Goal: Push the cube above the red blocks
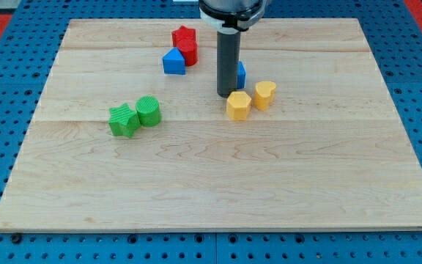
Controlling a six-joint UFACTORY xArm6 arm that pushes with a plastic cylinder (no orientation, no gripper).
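My rod comes down from the view's top centre and my tip (227, 95) rests on the board. A blue cube (240, 74) sits right behind the rod, mostly hidden, with only its right side showing. Two red blocks (185, 42) stand together up and to the left of my tip, a star shape (183, 35) and a rounder one (189, 50). A blue block with a peaked top (174, 61) touches the red pair at their lower left. A yellow hexagonal block (238, 105) lies just right of and below my tip.
A yellow heart-like block (264, 94) sits right of the hexagonal one. A green star (124, 119) and a green cylinder (149, 111) lie together at the view's left. The wooden board (218, 183) lies on a blue pegboard.
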